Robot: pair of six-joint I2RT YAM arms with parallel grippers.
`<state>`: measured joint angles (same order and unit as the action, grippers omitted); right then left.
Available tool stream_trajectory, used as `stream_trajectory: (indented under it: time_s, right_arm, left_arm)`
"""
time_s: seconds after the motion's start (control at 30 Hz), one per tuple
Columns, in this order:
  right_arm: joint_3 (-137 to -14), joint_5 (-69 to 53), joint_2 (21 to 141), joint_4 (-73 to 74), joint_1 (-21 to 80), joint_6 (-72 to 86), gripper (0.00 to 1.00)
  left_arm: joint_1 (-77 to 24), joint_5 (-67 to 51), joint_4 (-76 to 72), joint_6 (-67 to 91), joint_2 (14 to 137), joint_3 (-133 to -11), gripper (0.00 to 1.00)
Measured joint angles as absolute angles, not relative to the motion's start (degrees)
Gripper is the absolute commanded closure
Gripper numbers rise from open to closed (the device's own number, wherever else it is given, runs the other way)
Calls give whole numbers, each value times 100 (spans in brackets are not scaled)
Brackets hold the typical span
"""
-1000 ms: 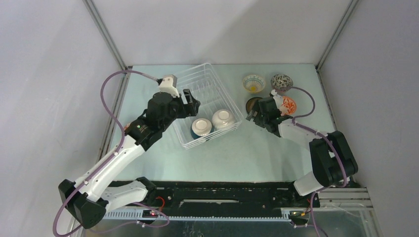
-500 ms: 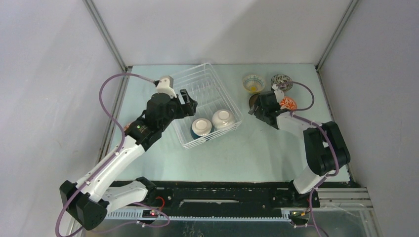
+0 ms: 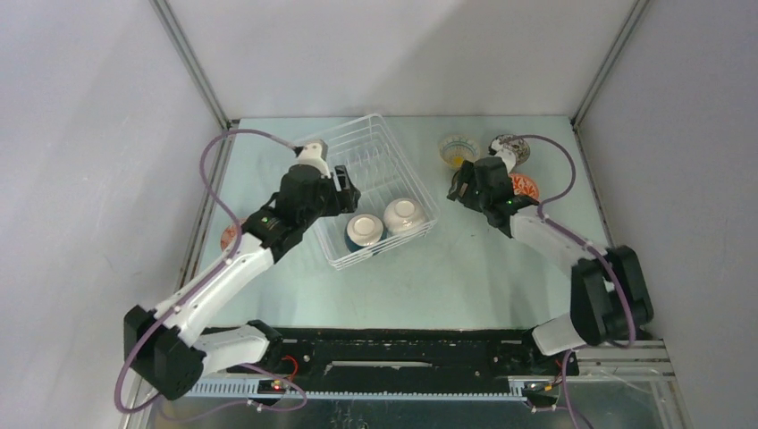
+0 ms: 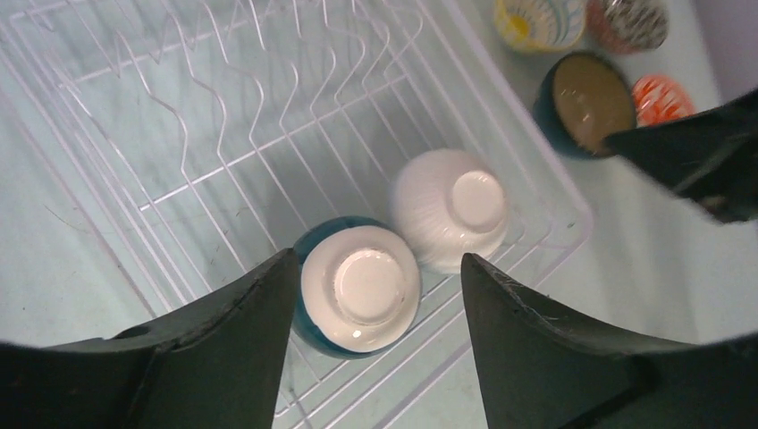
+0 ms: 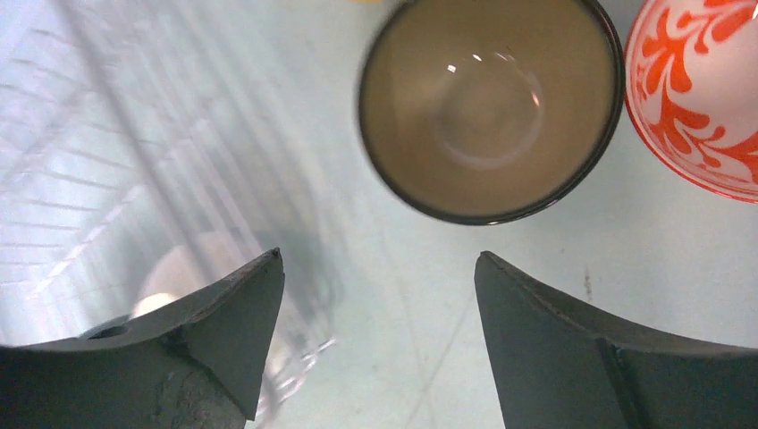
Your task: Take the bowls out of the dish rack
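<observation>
The white wire dish rack [image 3: 380, 152] holds two upside-down bowls: a teal bowl with a white base [image 3: 364, 231] and a plain white bowl [image 3: 404, 214]. My left gripper [image 3: 347, 193] is open and empty above the rack. In the left wrist view it [image 4: 377, 259] hangs over the teal bowl [image 4: 357, 286], with the white bowl [image 4: 451, 207] beside it. My right gripper [image 3: 459, 189] is open and empty. In the right wrist view it [image 5: 377, 256] is above the table, near a dark teal bowl [image 5: 490, 107] and a red-patterned bowl [image 5: 697, 98].
A yellow bowl [image 3: 458, 148], a speckled bowl [image 3: 509, 145] and the red-patterned bowl [image 3: 524, 186] stand upright on the table right of the rack. A reddish round thing [image 3: 231, 235] shows at the table's left edge, partly behind the left arm. The rack's right corner [image 5: 107, 179] is blurred.
My right gripper has moved back and now covers the dark teal bowl in the top view. My left arm has shifted slightly over the rack. The bowls have not moved.
</observation>
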<state>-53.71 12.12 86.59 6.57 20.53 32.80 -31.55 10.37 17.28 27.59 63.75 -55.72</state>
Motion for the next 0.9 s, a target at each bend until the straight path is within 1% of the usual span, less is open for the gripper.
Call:
stream_trajectory:
  time_s: [0.13,0.23,0.33,0.47,0.73,0.77,0.9]
  right_arm:
    - [-5365,1234,7817,797,2209,3039,15]
    - [-5365,1216,7402,888,2241,2888,16]
    - [-5363,1103,7155,958,2263,2742,17]
    - [-5352,825,6956,980,2342,2552,18]
    - [-5352,161,6866,928,2558,2220,18]
    - [-5352,108,6866,915,2587,2196,19]
    - [-5352,-82,6869,825,2759,2078,18]
  left_arm:
    - [-3146,814,1800,2604,6855,-5572,33]
    - [-3144,663,1868,2510,7089,-5572,35]
    - [-3140,548,1870,2438,7236,-5572,46]
    - [-3135,445,1881,2335,7557,-5572,50]
    - [-3135,432,2108,2239,8300,-5581,50]
    - [-3135,443,2121,2237,8344,-5581,51]
    - [-3131,585,2156,2241,8455,-5706,63]
